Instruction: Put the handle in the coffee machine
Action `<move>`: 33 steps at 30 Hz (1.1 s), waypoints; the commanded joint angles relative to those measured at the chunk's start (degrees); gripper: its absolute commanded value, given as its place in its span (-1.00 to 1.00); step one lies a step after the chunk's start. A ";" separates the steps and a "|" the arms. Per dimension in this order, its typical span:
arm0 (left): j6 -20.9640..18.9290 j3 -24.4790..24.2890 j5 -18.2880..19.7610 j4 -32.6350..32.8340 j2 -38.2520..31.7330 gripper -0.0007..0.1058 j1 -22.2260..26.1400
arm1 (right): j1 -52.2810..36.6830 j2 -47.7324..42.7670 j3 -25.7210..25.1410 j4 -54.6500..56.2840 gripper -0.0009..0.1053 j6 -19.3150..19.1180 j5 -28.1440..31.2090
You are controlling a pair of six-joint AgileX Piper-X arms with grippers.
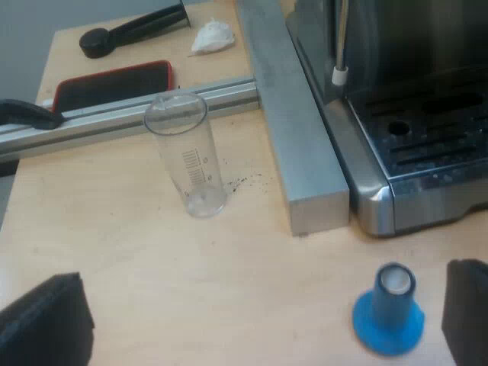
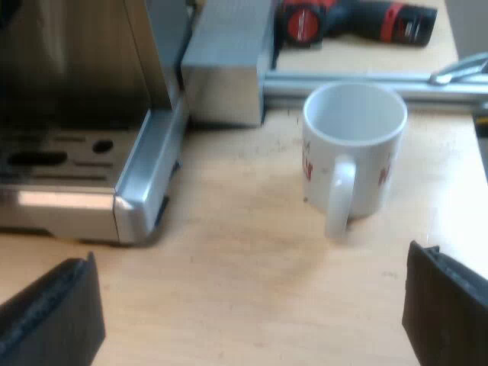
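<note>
My left gripper is open over bare wooden table, with nothing between its black fingers. A blue tamper stands upright close to one finger. A clear measuring glass stands upright farther out. The espresso machine shows its drip tray and steam wand. A dark handle-like object lies beyond a metal rail; its far end is cut off. My right gripper is open above the table, between the machine's corner and a white mug. It holds nothing.
A thick metal beam runs along the machine's side and meets a thinner rail. A flat black item with a red edge and crumpled white paper lie beyond the rail. A red and black power tool lies behind the mug.
</note>
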 commanded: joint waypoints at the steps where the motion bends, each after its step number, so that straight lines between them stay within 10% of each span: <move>1: -0.94 2.41 -0.56 -3.86 -8.02 0.80 0.05 | -0.28 -2.59 1.50 -0.37 0.56 -0.63 -0.39; 33: -0.53 3.94 -0.56 -4.72 -8.02 0.80 0.05 | -0.28 -2.49 8.38 -0.55 0.56 -0.63 -0.39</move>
